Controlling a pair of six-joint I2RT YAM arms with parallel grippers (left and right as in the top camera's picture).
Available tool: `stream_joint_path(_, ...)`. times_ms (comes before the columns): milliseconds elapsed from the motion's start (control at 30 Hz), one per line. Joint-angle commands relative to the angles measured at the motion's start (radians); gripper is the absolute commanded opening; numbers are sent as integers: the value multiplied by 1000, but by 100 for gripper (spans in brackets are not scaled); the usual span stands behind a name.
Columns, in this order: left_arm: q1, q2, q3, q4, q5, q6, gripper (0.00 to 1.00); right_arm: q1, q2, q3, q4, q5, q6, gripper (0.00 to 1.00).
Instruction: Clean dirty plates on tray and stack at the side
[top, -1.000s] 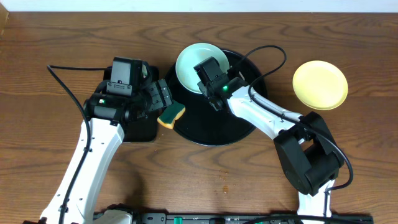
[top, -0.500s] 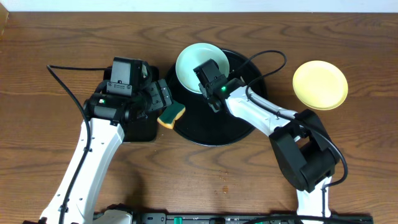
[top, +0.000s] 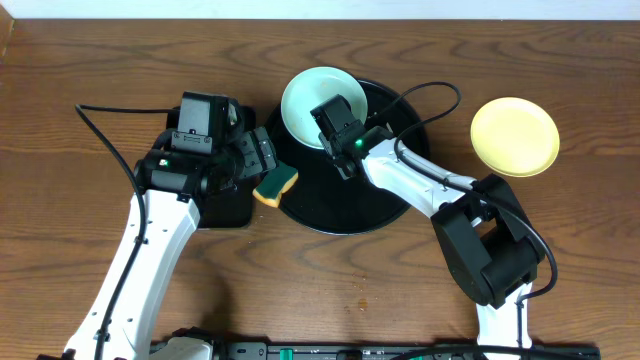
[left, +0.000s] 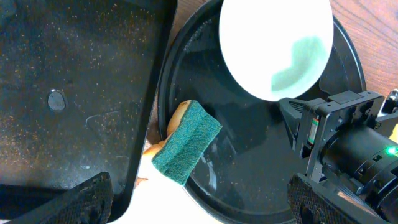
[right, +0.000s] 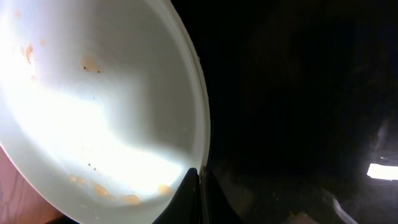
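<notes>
A pale mint plate with small brown smears sits at the upper left of the round black tray, overhanging its rim. My right gripper is shut on this plate's near edge; in the right wrist view the thin rim is pinched between the fingertips. A pale yellow plate lies on the table to the right of the tray. My left gripper hangs open over the tray's left edge, its fingers wide apart with nothing between them. The plate and tray also show in the left wrist view.
A green and yellow sponge leans on the round tray's left rim. A smaller rectangular black tray lies under the left arm. Bare wooden table spreads in front.
The right gripper's fingers have closed onto the mint plate's rim and the gripper has lowered slightly. The left arm and sponge have not moved.
</notes>
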Motion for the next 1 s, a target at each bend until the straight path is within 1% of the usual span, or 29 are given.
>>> stream_joint_path(0,3,-2,10,-1,-12,2,90,-2,18,7,-13,27,1,2)
stream_joint_path(67,3,-2,10,0,-12,2,90,-3,18,7,-19,24,2,2)
stream_joint_path(100,3,-2,10,0,-12,2,90,-3,18,7,-23,24,2,11)
stream_joint_path(133,3,-2,10,-1,-13,2,90,-2,18,7,-24,24,2,24)
stream_joint_path(167,3,-2,10,0,-13,2,90,-2,18,7,-24,23,2,26)
stream_joint_path(200,3,-2,10,0,-13,2,90,-2,18,7,-24,21,2,25)
stream_joint_path(333,3,-2,10,0,-12,2,90,-2,18,7,-23,22,2,13)
stream_joint_path(367,3,-2,10,0,-12,2,90,-2,18,7,-23,24,2,12)
stream_joint_path(433,3,-2,10,0,-12,2,90,-2,18,7,-23,31,2,12)
stream_joint_path(467,3,-2,10,0,-12,2,90,-2,18,7,-23,35,2,14)
stream_joint_path(700,3,-2,10,-1,-12,2,90,-2,40,7,-10,37,10,15)
stream_joint_path(967,3,-2,10,0,-12,2,90,-2,41,7,3,63,9,14)
